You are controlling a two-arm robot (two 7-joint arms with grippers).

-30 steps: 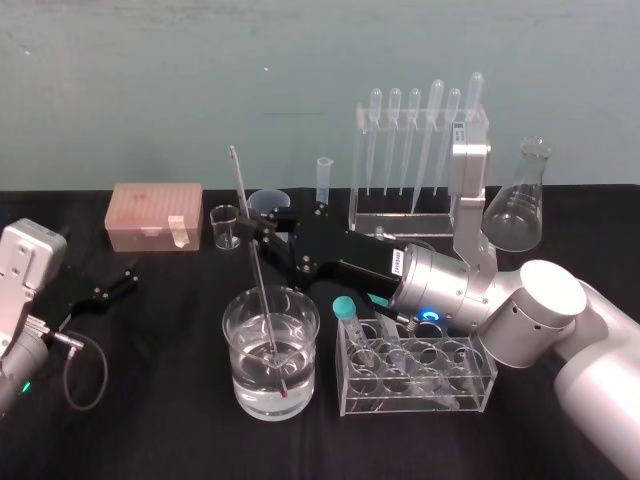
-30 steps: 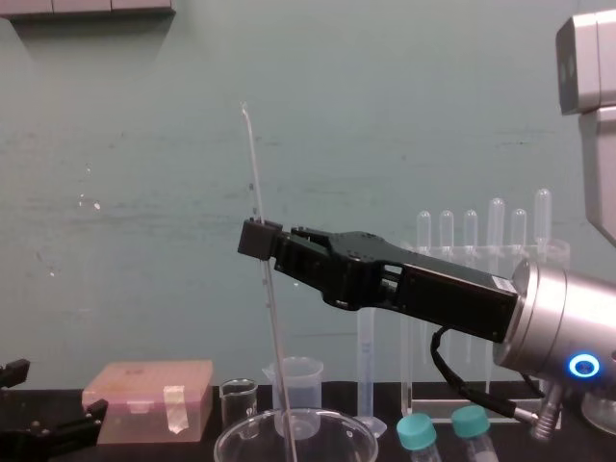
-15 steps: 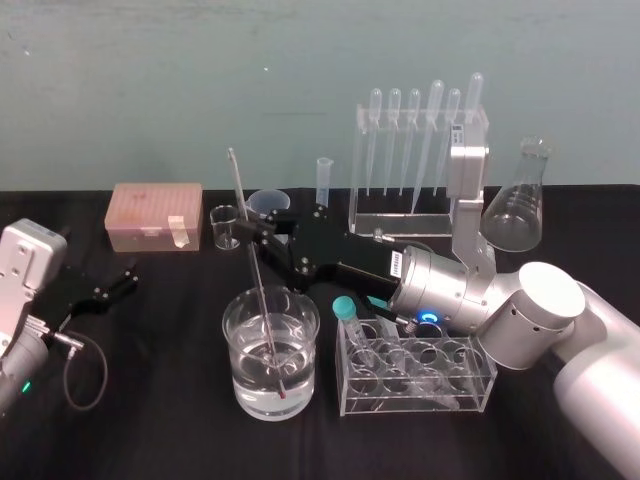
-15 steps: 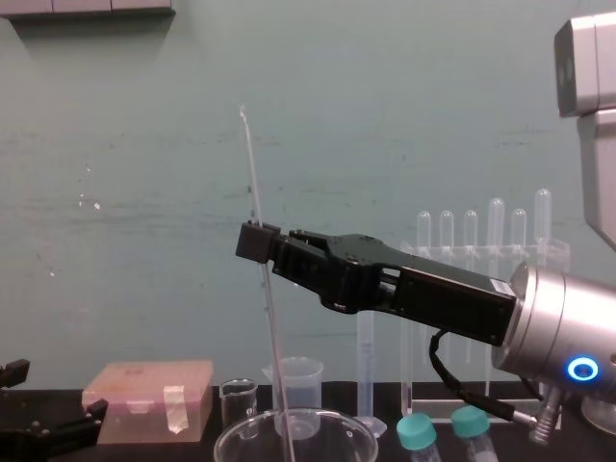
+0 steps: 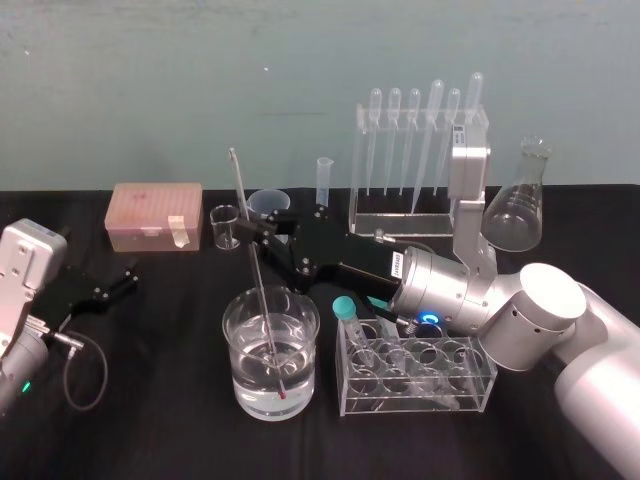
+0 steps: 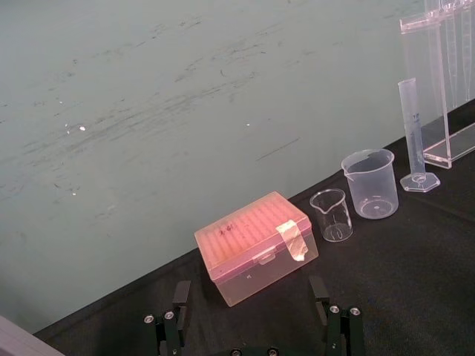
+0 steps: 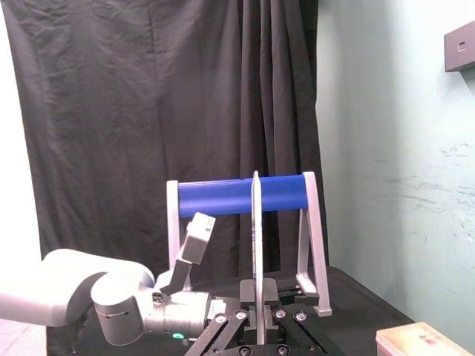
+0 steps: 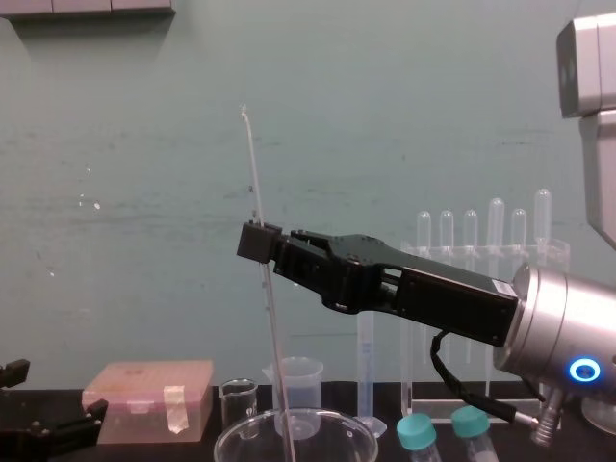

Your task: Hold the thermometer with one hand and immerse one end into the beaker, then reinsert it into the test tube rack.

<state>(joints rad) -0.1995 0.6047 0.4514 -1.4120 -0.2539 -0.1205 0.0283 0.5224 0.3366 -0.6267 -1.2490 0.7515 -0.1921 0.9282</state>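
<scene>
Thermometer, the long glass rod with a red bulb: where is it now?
Head view, centre front: the thermometer stands tilted in the wide clear glass beaker, bulb under water, clamped by the right gripper, left of the clear tube holder.

Pink box (image 6: 256, 248) beyond spread left pincer (image 6: 249, 297)
</scene>
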